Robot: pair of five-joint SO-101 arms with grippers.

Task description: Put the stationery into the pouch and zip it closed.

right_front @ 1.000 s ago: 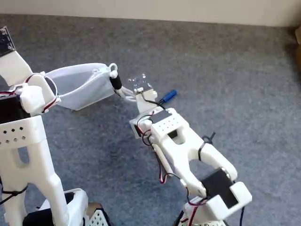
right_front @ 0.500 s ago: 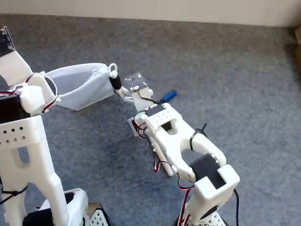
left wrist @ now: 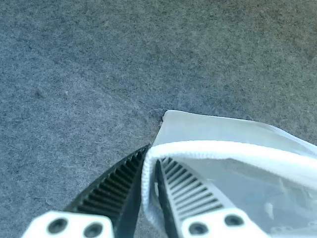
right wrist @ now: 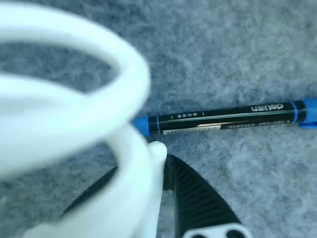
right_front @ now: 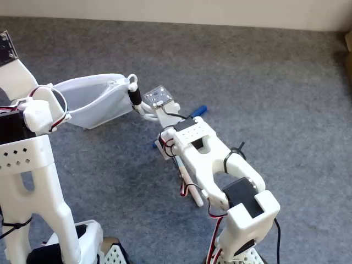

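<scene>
The left gripper point(left wrist: 151, 163) is pressed together on the hemmed end of the white pouch point(left wrist: 233, 148). In the high view the pouch lies toward ten o'clock of centre on the grey carpet point(right_front: 264, 82). Its zip end, at its own three o'clock, is clear of the right gripper's fingers. That gripper seems to pinch a pale, pen-like stick, though the pouch's white pull loop point(right wrist: 124, 64) blurs close to the camera. A blue pen point(right wrist: 223, 118) lies on the carpet at this gripper's three o'clock, outside the pouch.

Bench point(right_front: 275, 82) w/ grey, carpet-like top, fuzzy texture throughout. Pale strip point(right_front: 220, 14) runs along far edge. Brownish obj point(right_front: 349, 52) at far right edge, cut off, can't ID.
</scene>
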